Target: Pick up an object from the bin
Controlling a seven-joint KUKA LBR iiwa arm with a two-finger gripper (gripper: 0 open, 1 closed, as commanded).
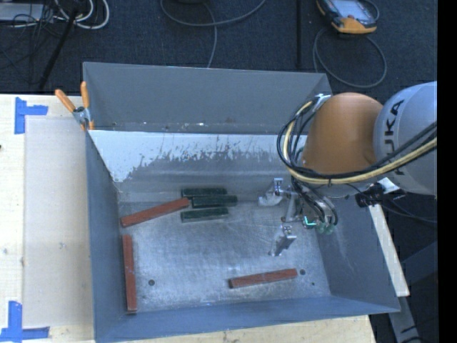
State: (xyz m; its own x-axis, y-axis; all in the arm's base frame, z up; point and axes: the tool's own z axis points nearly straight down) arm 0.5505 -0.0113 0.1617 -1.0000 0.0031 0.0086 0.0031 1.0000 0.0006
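Note:
My gripper (284, 242) hangs low in the right half of the bin, under the arm's wrist. A flat red-brown bar (263, 279) lies on the floor just in front of it, nearly parallel to the front wall and apart from the gripper. Three dark green bars (206, 204) lie side by side to the gripper's left, near the bin's middle.
A second red-brown bar (156, 211) lies tilted left of the green bars, touching them at its right end. A third red-brown bar (129, 272) runs along the left wall. The arm's wrist and cables hang over the bin's right wall.

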